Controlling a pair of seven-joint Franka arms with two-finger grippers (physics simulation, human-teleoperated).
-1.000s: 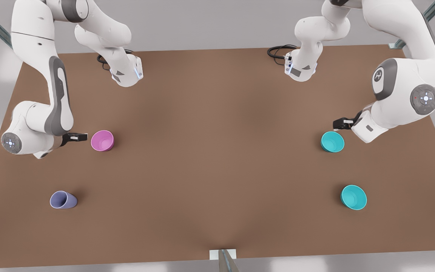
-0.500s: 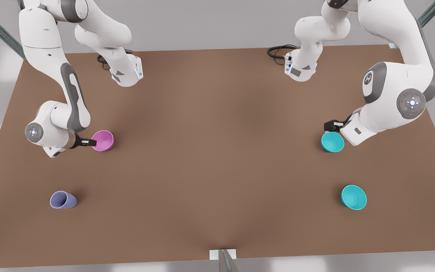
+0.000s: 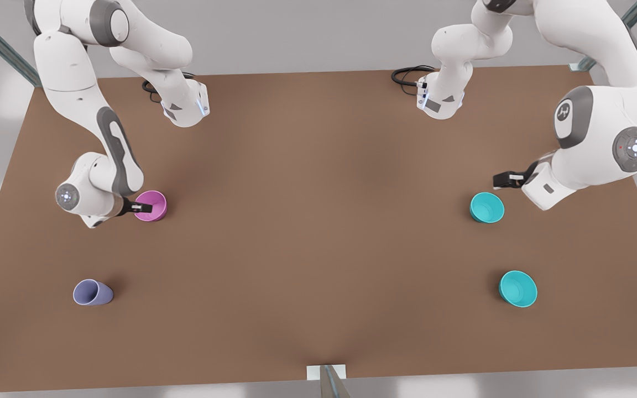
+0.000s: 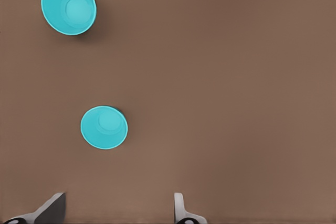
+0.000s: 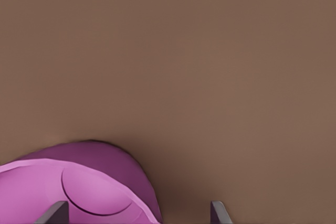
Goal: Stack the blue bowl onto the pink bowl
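Note:
The pink bowl (image 3: 151, 205) stands on the brown table (image 3: 318, 232) at the front view's left. My right gripper (image 3: 142, 208) is open at its near rim. In the right wrist view one fingertip (image 5: 55, 212) lies over the pink bowl (image 5: 79, 192) and the other over bare table. A blue bowl (image 3: 487, 207) stands at the front view's right, with an identical teal one (image 3: 517, 288) closer to the front edge. My left gripper (image 3: 504, 179) hovers open just beyond the first, holding nothing. The left wrist view shows both bowls (image 4: 104, 127) (image 4: 68, 6) ahead of the left gripper (image 4: 116, 212).
A lavender-blue cup (image 3: 93, 292) stands at the front left of the table. Both arm bases (image 3: 186, 108) (image 3: 440, 102) sit along the far edge with a black cable (image 3: 407, 74). A metal bracket (image 3: 327, 373) sticks up at the front edge.
My right gripper has moved toward the front view's right, from beside the pink bowl to over its rim. My left gripper dipped to the blue bowl, then drew back up and right.

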